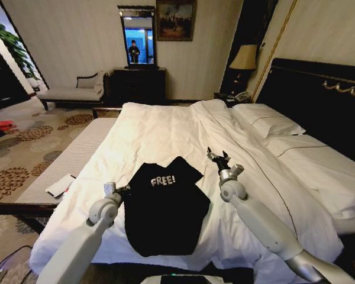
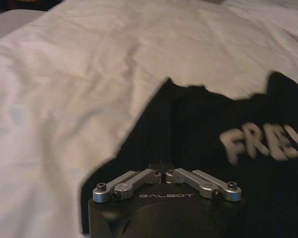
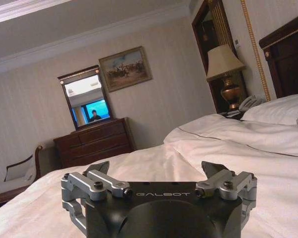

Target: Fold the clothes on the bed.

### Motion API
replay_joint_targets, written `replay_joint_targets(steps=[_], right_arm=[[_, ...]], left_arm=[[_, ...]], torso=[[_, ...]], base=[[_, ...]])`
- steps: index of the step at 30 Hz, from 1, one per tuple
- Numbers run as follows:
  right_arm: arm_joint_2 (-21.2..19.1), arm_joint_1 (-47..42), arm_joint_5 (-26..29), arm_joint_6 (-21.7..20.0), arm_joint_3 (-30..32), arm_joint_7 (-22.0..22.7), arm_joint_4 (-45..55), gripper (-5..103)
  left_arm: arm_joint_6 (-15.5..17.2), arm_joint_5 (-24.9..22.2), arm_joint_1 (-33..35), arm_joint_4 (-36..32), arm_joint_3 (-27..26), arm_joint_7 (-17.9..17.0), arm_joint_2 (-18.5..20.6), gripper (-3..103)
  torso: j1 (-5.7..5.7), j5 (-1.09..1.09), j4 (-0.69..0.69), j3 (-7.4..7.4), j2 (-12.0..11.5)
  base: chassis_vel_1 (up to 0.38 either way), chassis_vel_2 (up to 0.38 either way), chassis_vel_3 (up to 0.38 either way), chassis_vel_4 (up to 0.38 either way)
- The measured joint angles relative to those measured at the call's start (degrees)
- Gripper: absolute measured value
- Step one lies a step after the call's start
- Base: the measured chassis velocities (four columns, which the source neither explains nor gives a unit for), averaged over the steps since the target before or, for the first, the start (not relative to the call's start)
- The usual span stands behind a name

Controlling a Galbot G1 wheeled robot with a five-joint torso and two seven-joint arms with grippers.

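Patterned carpet runs along my far left, with a pale chaise bench against the back wall and a flat white item lying on the grey bed edge nearest it. Moving inward, my left gripper sits low at the near-left side of the bed, right at the left edge of the black T-shirt. From the left wrist camera its linkages are drawn together and the fingers are closed on nothing over the dark fabric, so I read it as not grasping the T-shirt. The shirt lies on the white duvet near the foot of the bed, white "FREE!" lettering facing up, its lower part bunched.

Right of the shirt, my right gripper hangs raised above bare duvet, well apart from the cloth, released, with its 2 fingers spread wide and nothing between them. Past it I see a dark dresser with a mirror, a framed painting, a lamp, 2 pillows and the dark headboard on the far right.
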Motion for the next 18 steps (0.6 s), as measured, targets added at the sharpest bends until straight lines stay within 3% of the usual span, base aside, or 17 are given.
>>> replay_joint_targets(steps=[2,4,6,9,11,15,16,18], right_arm=[[-0.24,-1.26,-0.09,-0.02,1.04,0.45,0.73,100],[-0.29,-1.54,-0.11,-0.03,1.33,0.59,0.79,100],[-0.29,-1.60,-0.11,-0.03,1.38,0.63,0.80,100],[-0.36,-1.72,-0.11,-0.05,1.64,0.74,0.79,100],[-0.37,-1.73,-0.11,-0.05,1.65,0.74,0.74,100],[-0.42,-1.29,-0.08,-0.08,1.64,0.77,0.01,100],[-0.42,-1.29,-0.08,-0.08,1.64,0.77,0.01,100],[-0.33,-0.86,-0.05,-0.09,1.38,0.78,-0.44,100]], left_arm=[[-0.32,2.76,-0.11,0.35,3.36,0.51,-0.35,-2],[-0.36,3.71,-0.16,1.06,4.37,0.56,-0.56,9],[-0.38,4.00,-0.19,1.37,4.61,0.56,-0.62,9],[-0.39,4.87,-0.40,2.90,5.30,0.52,-0.86,26],[-0.39,4.88,-0.48,3.11,5.34,0.49,-0.89,26],[-0.36,4.70,-1.26,4.22,5.47,0.43,-0.93,47],[-0.36,4.70,-1.26,4.22,5.47,0.43,-0.93,47],[-0.34,4.54,-1.67,4.79,5.64,0.46,-0.93,62]], torso=[[0.00,0.00,-0.04,0.00,0.00],[0.00,0.01,-0.04,0.00,0.00],[0.00,0.02,-0.02,0.00,0.00],[0.00,0.01,-0.01,0.00,0.00],[0.00,0.01,-0.01,0.00,0.00],[0.00,0.01,-0.02,0.00,0.00],[0.00,0.01,-0.02,0.00,0.00],[0.00,0.01,-0.02,0.00,0.00]], base=[[0.000,0.000,0.000,0.000],[0.000,0.000,0.000,0.000],[0.000,0.000,0.000,0.000],[0.000,0.000,0.000,0.000],[0.000,0.000,0.000,0.000],[0.000,0.000,0.000,0.000],[0.000,0.000,0.000,0.000],[0.000,0.000,0.000,0.000]])
